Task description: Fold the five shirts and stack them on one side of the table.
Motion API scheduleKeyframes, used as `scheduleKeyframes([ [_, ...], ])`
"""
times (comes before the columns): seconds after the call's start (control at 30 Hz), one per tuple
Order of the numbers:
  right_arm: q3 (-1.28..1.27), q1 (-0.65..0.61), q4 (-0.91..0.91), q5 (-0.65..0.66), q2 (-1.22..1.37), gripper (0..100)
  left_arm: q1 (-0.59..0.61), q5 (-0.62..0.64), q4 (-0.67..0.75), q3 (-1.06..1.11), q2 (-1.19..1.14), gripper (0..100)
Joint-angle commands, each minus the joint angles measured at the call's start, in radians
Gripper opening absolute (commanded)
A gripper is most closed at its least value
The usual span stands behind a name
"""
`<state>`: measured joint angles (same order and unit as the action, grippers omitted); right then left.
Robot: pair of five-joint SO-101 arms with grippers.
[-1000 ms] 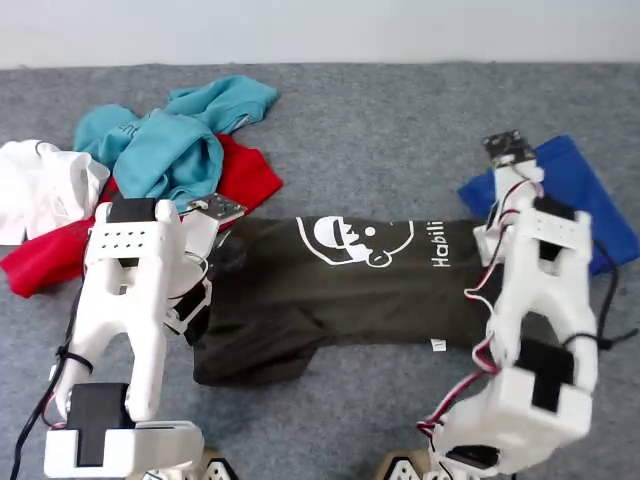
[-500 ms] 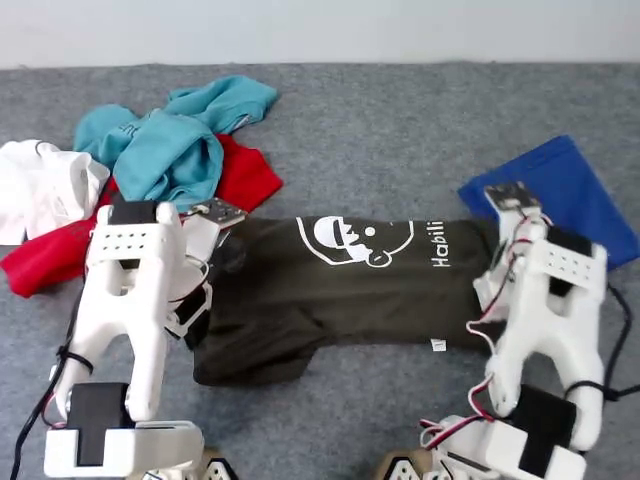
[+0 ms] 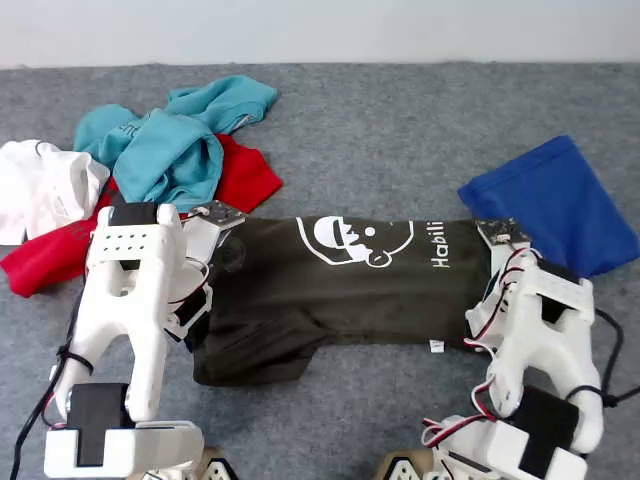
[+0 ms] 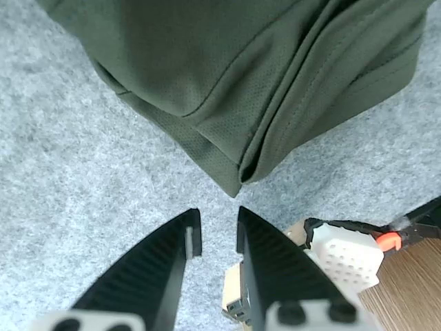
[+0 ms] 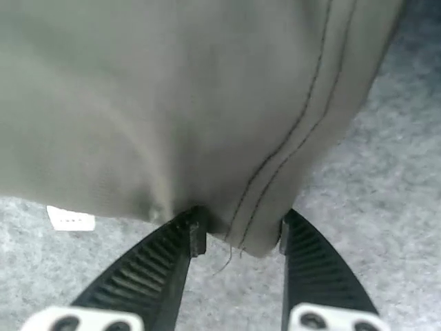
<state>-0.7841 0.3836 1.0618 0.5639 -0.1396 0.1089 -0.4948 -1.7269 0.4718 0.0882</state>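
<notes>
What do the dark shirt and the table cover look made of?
Dark shirt: seemingly a thin synthetic sports knit, matte; the left wrist view shows a fine pinhole mesh and stitched hems. Table cover: likely grey felt or short-pile carpet, matte; its surface is fuzzy and mottled, with no visible weave.

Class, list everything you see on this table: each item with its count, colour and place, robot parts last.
olive shirt: one, dark olive, centre
teal shirt: one, teal, far left, atop the red
red shirt: one, red, left
white shirt: one, white, left edge
blue shirt: one, blue, right, folded
table: one, grey
left claw: one, black, open, by olive shirt's corner
right claw: one, black, open, astride olive shirt's hem
</notes>
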Motion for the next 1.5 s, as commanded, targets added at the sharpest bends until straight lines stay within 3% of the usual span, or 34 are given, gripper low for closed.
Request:
scheduleKeyframes([
  [0.0, -0.002, -0.004, -0.024, 0.011, -0.042, 17.5, -0.002, 0.012, -0.025, 0.001, 0.032, 9],
  [0.23, -0.002, 0.001, -0.041, 0.011, -0.042, 0.5, -0.002, 0.012, -0.025, 0.001, 0.032, 9],
  [0.47, 0.126, -0.031, 0.033, 0.006, -0.082, 0.9, -0.002, 0.012, -0.025, 0.001, 0.032, 9],
  [0.7, 0.267, -0.222, 0.173, -0.043, -0.185, 1.0, -0.002, 0.012, -0.025, 0.002, 0.032, 9],
  [0.9, 0.253, -0.314, 0.139, -0.074, -0.157, 1.0, -0.002, 0.012, -0.025, 0.002, 0.032, 9],
  [1.17, 0.253, -0.306, 0.002, -0.075, -0.054, 1.2, -0.003, 0.012, -0.025, 0.002, 0.032, 9],
  [1.47, 0.264, -0.381, 0.050, -0.074, -0.016, 22.4, -0.003, 0.012, -0.025, 0.002, 0.032, 9],
])
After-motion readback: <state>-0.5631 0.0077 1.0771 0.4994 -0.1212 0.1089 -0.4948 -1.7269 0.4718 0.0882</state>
